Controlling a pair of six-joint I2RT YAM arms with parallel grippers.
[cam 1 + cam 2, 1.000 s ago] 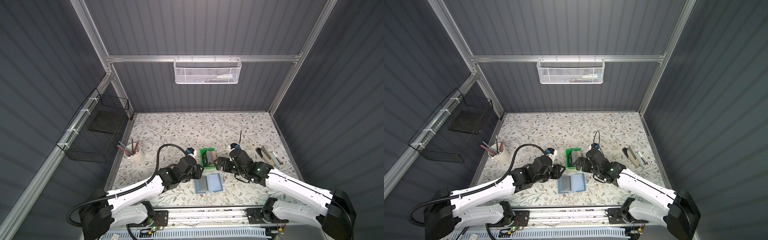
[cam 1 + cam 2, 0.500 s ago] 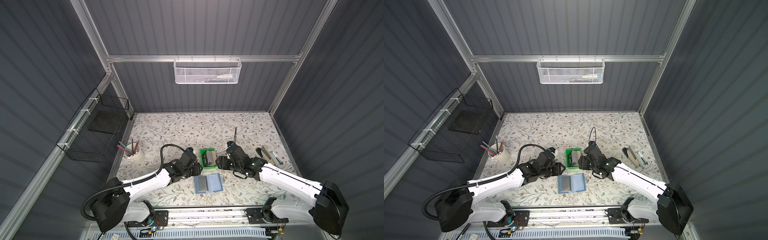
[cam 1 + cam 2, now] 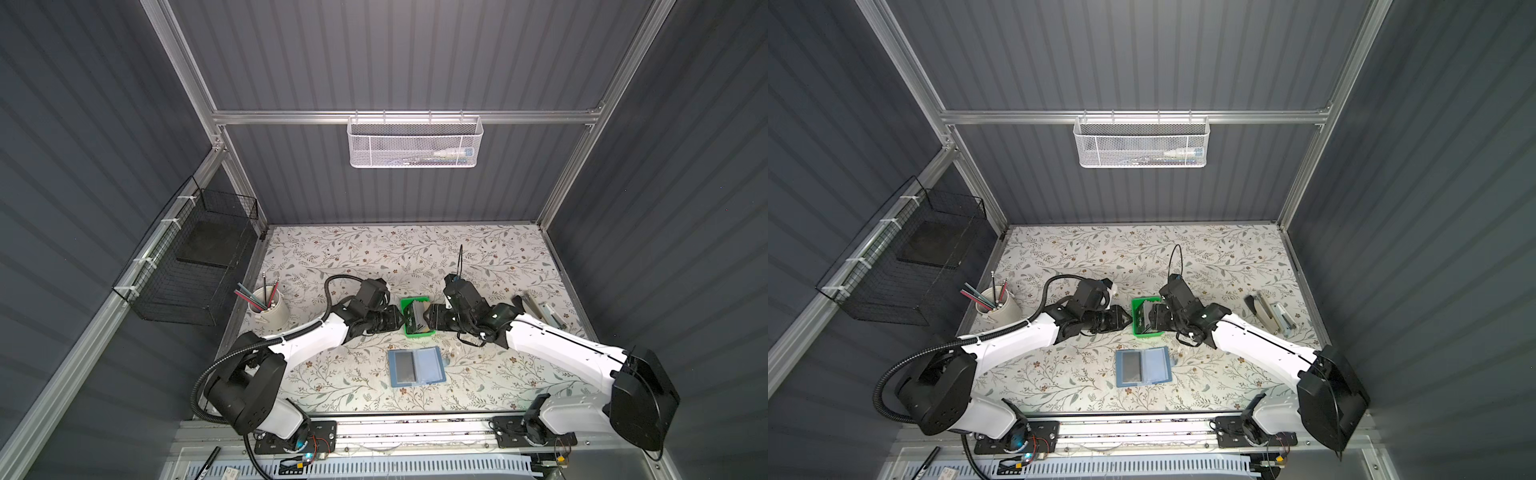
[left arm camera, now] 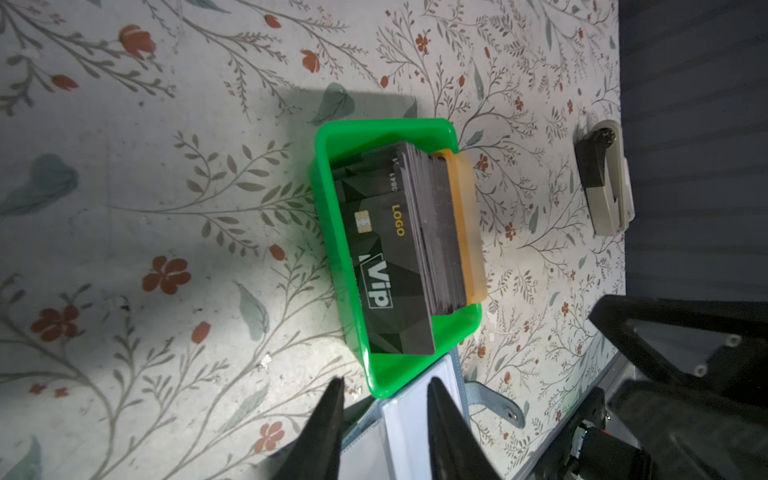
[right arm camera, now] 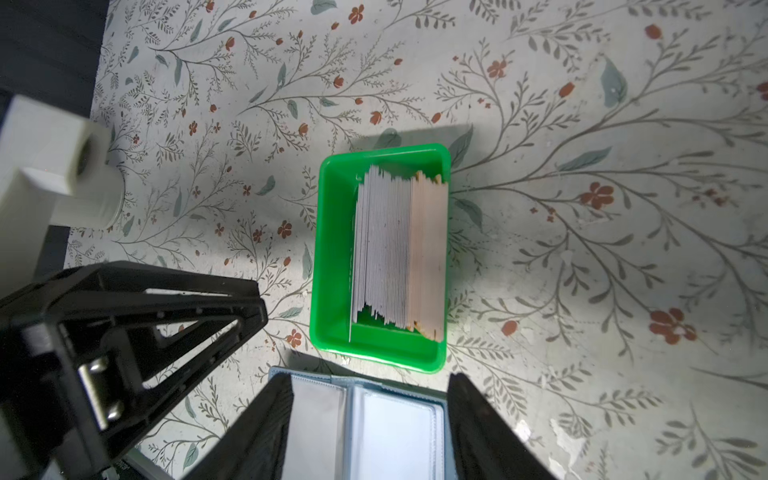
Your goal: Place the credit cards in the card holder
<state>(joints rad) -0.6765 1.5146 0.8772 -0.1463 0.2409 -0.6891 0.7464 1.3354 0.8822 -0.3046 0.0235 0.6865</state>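
Note:
The credit cards point(image 4: 399, 249) stand on edge as a stack in a small green tray point(image 4: 324, 208), a black one with white marks facing out. From the right wrist view the credit cards point(image 5: 399, 249) show pale and tan edges. The blue card holder point(image 3: 417, 366) lies open on the table just in front of the tray, its clear sleeves up. My left gripper point(image 3: 401, 322) sits at the tray's left side, open and holding nothing point(image 4: 386, 382). My right gripper point(image 3: 430, 322) sits at the tray's right side, open and holding nothing point(image 5: 370, 378).
A cup of pencils point(image 3: 269, 309) stands at the table's left edge. A stapler and small office tools point(image 3: 540, 309) lie at the right. A black wire basket point(image 3: 199, 266) hangs on the left wall, a white mesh basket point(image 3: 415, 141) on the back wall.
Both grippers have drawn in closer to the green tray from either side. The right gripper's jaws have narrowed from their widest spread.

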